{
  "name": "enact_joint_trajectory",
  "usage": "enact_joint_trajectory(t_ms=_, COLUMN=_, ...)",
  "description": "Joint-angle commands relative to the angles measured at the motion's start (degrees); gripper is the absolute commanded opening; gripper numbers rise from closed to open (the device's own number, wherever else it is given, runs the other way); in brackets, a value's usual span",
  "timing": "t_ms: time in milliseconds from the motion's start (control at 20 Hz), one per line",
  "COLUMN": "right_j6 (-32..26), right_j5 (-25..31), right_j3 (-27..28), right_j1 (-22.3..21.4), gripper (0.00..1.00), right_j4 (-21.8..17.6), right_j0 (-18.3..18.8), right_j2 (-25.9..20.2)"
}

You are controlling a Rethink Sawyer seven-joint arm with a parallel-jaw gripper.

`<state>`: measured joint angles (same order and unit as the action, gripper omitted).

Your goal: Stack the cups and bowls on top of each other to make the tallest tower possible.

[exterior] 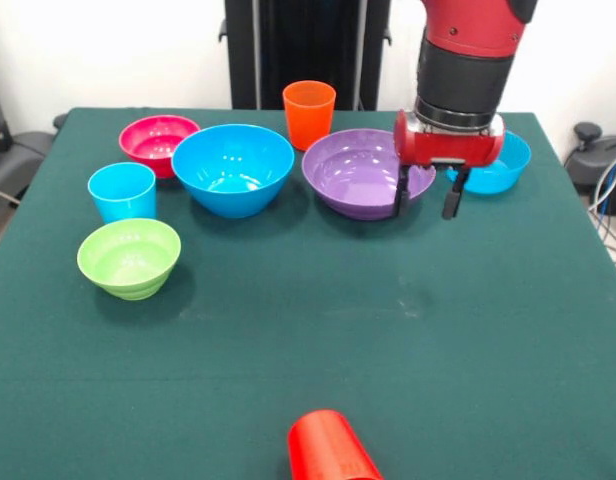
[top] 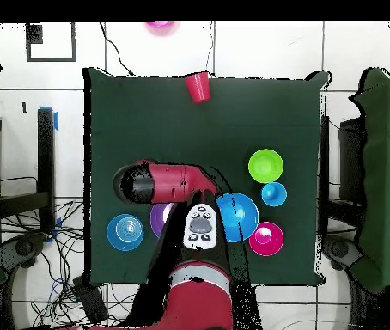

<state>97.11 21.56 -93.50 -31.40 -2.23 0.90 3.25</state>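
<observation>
Gripper point(exterior: 427, 195) open, empty — two thin black fingers hang over right rim of purple bowl point(exterior: 360, 172), glossy, round, shallow. Large blue bowl point(exterior: 232, 168) just left of it, orange tapered cup point(exterior: 309, 113) behind. Pink bowl point(exterior: 158, 141), light blue cup point(exterior: 122, 191), ribbed lime green bowl point(exterior: 129, 257) at left. Smaller blue bowl point(exterior: 500, 165) behind gripper. Red cup point(exterior: 330, 448) on its side at near edge of green cloth table point(exterior: 438, 350) — nothing stacked.

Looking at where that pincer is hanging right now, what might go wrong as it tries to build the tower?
The open pincer hangs over the rim of the purple bowl; coming down, one finger might hit the rim and tip or shove the bowl. The small blue bowl sits close behind and may get knocked. The red cup lies on its side at the table edge, so it might roll off.
</observation>
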Motion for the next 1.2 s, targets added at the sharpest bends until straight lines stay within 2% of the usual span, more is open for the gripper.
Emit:
enact_joint_trajectory(t_ms=50, right_j6=-3.32, right_j5=1.20, right_j3=-4.86, right_j1=-4.25, gripper=1.00, right_j4=-6.38, right_j0=2.87, right_j2=-6.92)
enact_joint_trajectory(t_ms=400, right_j6=-4.01, right_j5=3.16, right_j3=-5.79, right_j1=-7.13, gripper=1.00, right_j4=-9.14, right_j0=4.57, right_j2=-6.87)
enact_joint_trajectory(t_ms=700, right_j6=-5.36, right_j5=3.55, right_j3=-7.24, right_j1=-9.30, gripper=1.00, right_j4=-11.15, right_j0=7.96, right_j2=-8.09)
enact_joint_trajectory(t_ms=1200, right_j6=-5.85, right_j5=2.06, right_j3=-8.04, right_j1=-9.25, gripper=1.00, right_j4=-17.27, right_j0=10.45, right_j2=-8.23)
